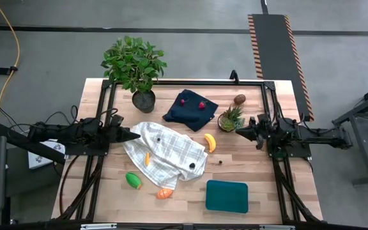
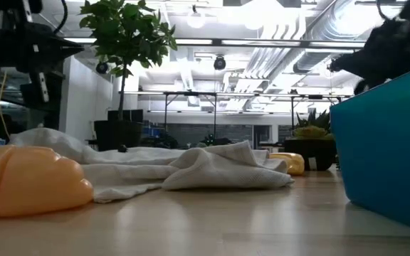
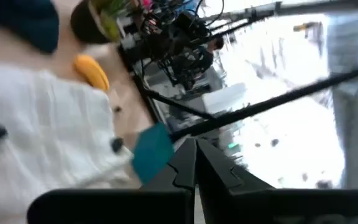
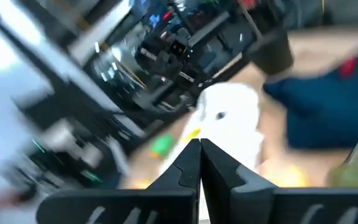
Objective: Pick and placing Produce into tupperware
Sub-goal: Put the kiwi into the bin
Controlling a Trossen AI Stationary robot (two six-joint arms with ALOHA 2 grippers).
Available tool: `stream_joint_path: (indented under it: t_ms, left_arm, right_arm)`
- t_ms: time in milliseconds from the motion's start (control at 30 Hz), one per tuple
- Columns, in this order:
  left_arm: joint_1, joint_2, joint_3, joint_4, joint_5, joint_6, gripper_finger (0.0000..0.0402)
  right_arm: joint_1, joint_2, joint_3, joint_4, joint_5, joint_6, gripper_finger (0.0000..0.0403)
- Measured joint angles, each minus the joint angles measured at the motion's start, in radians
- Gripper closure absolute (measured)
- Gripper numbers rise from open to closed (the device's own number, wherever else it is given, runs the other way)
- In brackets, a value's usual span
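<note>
The tupperware (image 1: 227, 195), a teal rectangular container, sits near the table's 5 o'clock edge, apart from all other items, with bare wood on every side. In the low view its wall (image 2: 386, 149) fills the right side.

Produce, by clock position from the table centre in the high view:
- Banana (image 1: 210, 142): 3 o'clock, just beside the checked white cloth (image 1: 165, 153), with clear wood between it and the tupperware.
- Orange piece (image 1: 164, 193): 6 o'clock, touching the cloth's lower edge, near the front table edge.
- Green piece (image 1: 133, 181): 7 o'clock, just beside the cloth.
- Small orange piece (image 1: 147, 158): resting on the cloth.
- Two red berries (image 1: 192, 103): 12 o'clock, on the dark navy cloth (image 1: 190, 110).
- Brown round one (image 1: 239, 99): 1 o'clock, near the far table edge.

The small spiky plant (image 1: 231, 119) stands between the navy cloth and the right arm. The large leafy plant (image 1: 135, 64) stands at the far edge, 11 o'clock.

Left gripper (image 1: 136, 135): at 9 o'clock, fingers together, holding nothing, tip at the checked cloth's edge. Right gripper (image 1: 240, 132): at 3 o'clock, fingers together, holding nothing, just beside the spiky plant.
</note>
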Motion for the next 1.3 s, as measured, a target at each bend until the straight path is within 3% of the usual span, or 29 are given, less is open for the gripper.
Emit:
stream_joint_path:
  t_ms: [133, 400, 533, 700, 833, 933, 1033, 1167, 1300]
  left_arm:
    - [0.000, 0.000, 0.000, 0.000, 0.000, -0.026, 0.0401]
    - [0.000, 0.000, 0.000, 0.000, -0.007, -0.024, 0.0401]
    - [0.000, 0.000, 0.000, 0.000, -0.008, -0.024, 0.0401]
    - [0.000, 0.000, 0.000, 0.000, -0.008, -0.024, 0.0401]
    - [0.000, 0.000, 0.000, 0.000, -0.008, -0.023, 0.0401]
    - [0.000, 0.000, 0.000, 0.000, -0.008, -0.019, 0.0401]
    - [0.000, 0.000, 0.000, 0.000, -0.008, 0.013, 0.0401]
    - [0.000, 0.000, 0.000, 0.000, -0.008, 0.037, 0.0401]
    - [0.000, 0.000, 0.000, 0.000, -0.008, 0.057, 0.0401]
  right_arm:
    - [0.000, 0.000, 0.000, 0.000, 0.001, 0.293, 0.0403]
    - [0.000, 0.000, 0.000, 0.000, 0.079, 0.534, 0.0403]
    - [0.000, 0.001, 0.000, 0.109, 0.222, 0.596, 0.0403]
    - [0.000, -0.001, 0.004, 0.552, 0.316, 0.347, 0.0403]
    - [0.000, -0.001, 0.083, 0.665, 0.342, 0.171, 0.0403]
    - [0.000, 0.012, 0.191, 0.570, 0.341, 0.082, 0.0403]
    - [0.000, 0.055, 0.349, 0.329, 0.358, 0.021, 0.0403]
    - [0.000, 0.175, 0.594, -0.125, 0.550, 0.065, 0.0403]
    - [0.000, 0.320, 0.811, -0.367, 0.687, 0.064, 0.0403]
